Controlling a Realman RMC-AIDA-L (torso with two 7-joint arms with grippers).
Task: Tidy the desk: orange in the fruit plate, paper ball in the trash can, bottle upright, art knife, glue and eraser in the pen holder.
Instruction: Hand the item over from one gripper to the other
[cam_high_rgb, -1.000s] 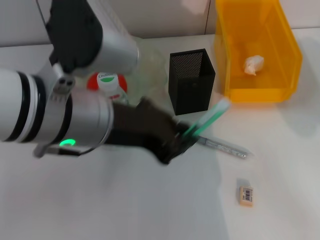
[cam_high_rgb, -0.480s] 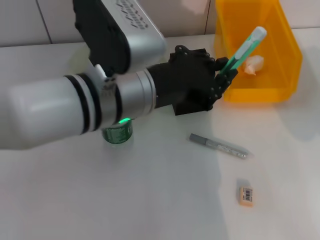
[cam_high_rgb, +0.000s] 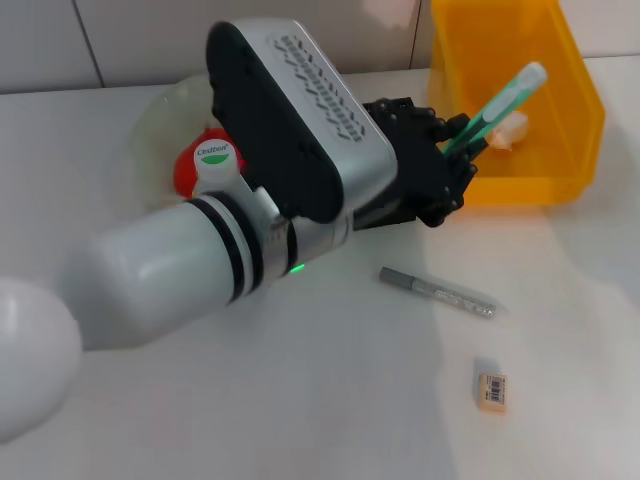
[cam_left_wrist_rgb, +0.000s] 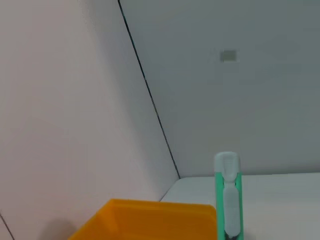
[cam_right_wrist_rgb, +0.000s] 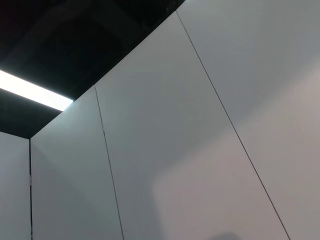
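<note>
My left gripper (cam_high_rgb: 452, 143) is shut on the green and white art knife (cam_high_rgb: 497, 104), which it holds tilted, tip up, above the black pen holder (cam_high_rgb: 386, 217). My hand hides most of the holder. The left wrist view shows the art knife (cam_left_wrist_rgb: 228, 200) upright in front of the trash can (cam_left_wrist_rgb: 150, 220). A grey glue pen (cam_high_rgb: 437, 292) and the eraser (cam_high_rgb: 492, 390) lie on the desk nearer to me. The paper ball (cam_high_rgb: 512, 126) rests in the yellow trash can (cam_high_rgb: 560, 185). In front of the orange (cam_high_rgb: 188, 172) on the clear fruit plate (cam_high_rgb: 158, 115), the bottle (cam_high_rgb: 217, 162) stands upright on the desk. The right gripper is out of view.
My large white left arm (cam_high_rgb: 200, 260) crosses the desk from the near left to the pen holder. White desk surface (cam_high_rgb: 300, 400) lies around the glue pen and eraser. The right wrist view shows wall panels (cam_right_wrist_rgb: 200, 125), a dark ceiling and a bright light.
My left gripper has carried the art knife back over the pen holder. The forearm has rolled, uncovering the bottle and orange.
</note>
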